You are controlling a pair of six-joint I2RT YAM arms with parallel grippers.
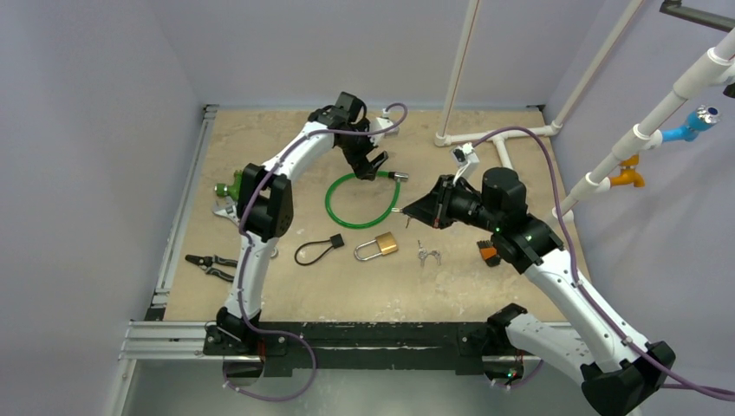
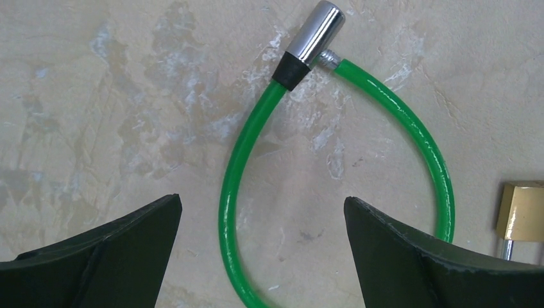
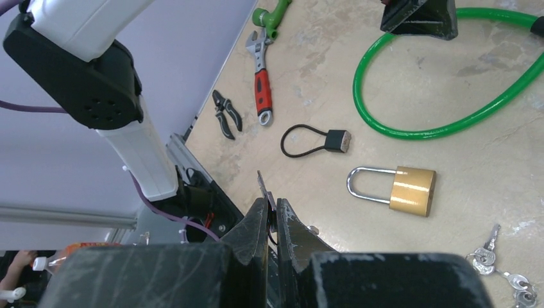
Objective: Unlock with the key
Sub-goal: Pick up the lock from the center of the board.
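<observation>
Grips a thin key (image 3: 261,185) in the shut right end effector (image 3: 272,215), with the blade sticking out. Holds the left end effector (image 2: 263,208) wide open above the green cable lock (image 2: 238,167). Leaves the brass padlock (image 1: 378,247) flat on the table (image 1: 286,295), at 7 o'clock from the right end effector, with spare keys (image 1: 426,255) at its 3 o'clock.

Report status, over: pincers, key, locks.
Left pincer open over green cable lock. Right pincer shut on thin silver key, not yet in any lock. Brass padlock lies apart. Nothing blocking.
</observation>
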